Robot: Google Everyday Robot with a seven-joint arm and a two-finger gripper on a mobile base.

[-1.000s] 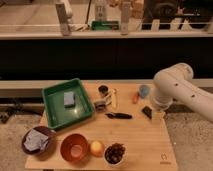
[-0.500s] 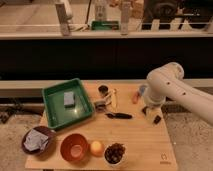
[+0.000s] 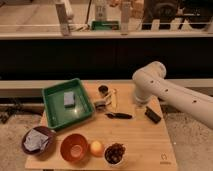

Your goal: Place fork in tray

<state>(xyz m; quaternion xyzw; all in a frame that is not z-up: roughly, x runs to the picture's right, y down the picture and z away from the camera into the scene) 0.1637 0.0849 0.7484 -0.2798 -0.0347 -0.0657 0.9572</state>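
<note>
1. The white arm is the biggest thing here. It reaches in from the right, and over the last second it has swung steadily leftward across the wooden table, toward the middle where the cutlery lies.
2. The tray, bright green, sits at the table's left rear. It already holds a grey-blue sponge but has plenty of bare floor left. Nothing has been delivered to it yet.
3. Three bowls line the front edge: a dark bowl with a crumpled grey cloth in it, an orange bowl, and a small bowl of something dark. An orange fruit sits between the last two. All of them lie clear of a straight path from the table's middle to the tray.
4. The gripper hangs well above the table at the arm's end, to the right of the table's centre. I cannot tell whether it is open or closed, but it appears to carry nothing.
5. A black block lies just beside the gripper on its right.
6. The fork, as I take the dark slim utensil to be, rests flat mid-table, near the gripper's left and apart from it. The swing has narrowed that gap, so I judge the grasp comes next.
7. A pale utensil, a small dark cup and a grey scrap crowd just behind the fork, between it and the tray. They could be knocked.
</note>
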